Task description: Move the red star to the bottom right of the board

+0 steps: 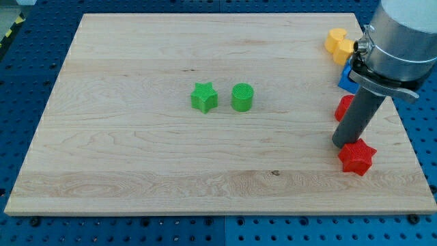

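Note:
The red star point(357, 157) lies on the wooden board point(136, 164) near its right edge, toward the view's bottom right. My tip point(343, 143) rests just above and to the left of the star, touching or nearly touching its upper left side. Another red block point(343, 107) sits behind the rod, partly hidden, so its shape is unclear.
A green star point(204, 97) and a green cylinder point(242, 97) sit side by side near the board's middle. Yellow blocks point(339, 44) and a blue block point(347, 80), partly hidden by the arm, lie at the view's top right.

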You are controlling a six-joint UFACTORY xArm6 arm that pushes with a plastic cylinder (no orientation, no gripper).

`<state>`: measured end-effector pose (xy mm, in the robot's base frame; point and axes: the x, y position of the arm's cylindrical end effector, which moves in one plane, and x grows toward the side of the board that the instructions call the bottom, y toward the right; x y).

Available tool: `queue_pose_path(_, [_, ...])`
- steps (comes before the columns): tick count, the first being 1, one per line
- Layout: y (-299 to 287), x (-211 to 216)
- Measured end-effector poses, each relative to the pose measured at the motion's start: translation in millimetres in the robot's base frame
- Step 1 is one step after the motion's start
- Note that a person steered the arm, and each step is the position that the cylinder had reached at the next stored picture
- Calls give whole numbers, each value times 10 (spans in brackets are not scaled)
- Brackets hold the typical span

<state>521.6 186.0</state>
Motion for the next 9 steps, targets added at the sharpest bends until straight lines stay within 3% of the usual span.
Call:
queue_pose_path(1, [-315, -16])
queue_pose_path(9, [-102, 183])
